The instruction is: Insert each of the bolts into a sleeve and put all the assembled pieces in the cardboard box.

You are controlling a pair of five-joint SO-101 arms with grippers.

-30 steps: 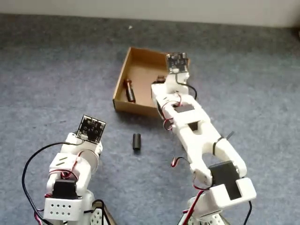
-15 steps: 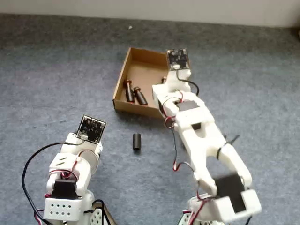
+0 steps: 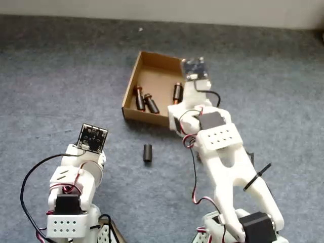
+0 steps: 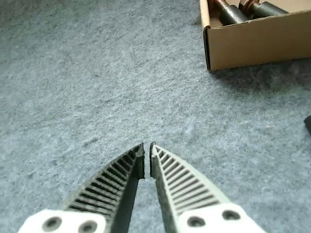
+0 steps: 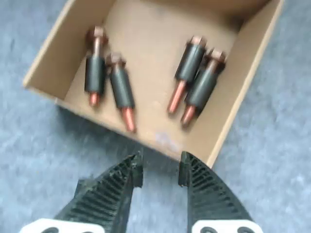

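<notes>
The left arm (image 3: pixel 76 182) sits at the near left of the grey carpet (image 3: pixel 61 76). The left gripper (image 4: pixel 146 151) hangs over bare carpet. Its two fingers are drawn together, with only a thin slit between the tips and nothing held.

To the right of it, a loose black sleeve (image 3: pixel 147 153) lies on the carpet between the two arms. It is on the near side of the cardboard box (image 3: pixel 129 86) and apart from it.

The box stands farther off, near the middle of the carpet, with its top open. Four bolts lie on its floor, each pushed through a dark sleeve so that the copper head and the copper end stick out. The first bolt (image 5: pixel 95 68) and the second bolt (image 5: pixel 121 90) lie just beside each other by the left wall. The third bolt (image 5: pixel 187 65) and the fourth bolt (image 5: pixel 201 90) lie side by side, touching, toward the right wall.

The right arm (image 3: pixel 223 152) stretches from the near right up to the box. The right gripper (image 5: pixel 159 170) hovers above the box's near wall with its fingers apart and nothing between them.
</notes>
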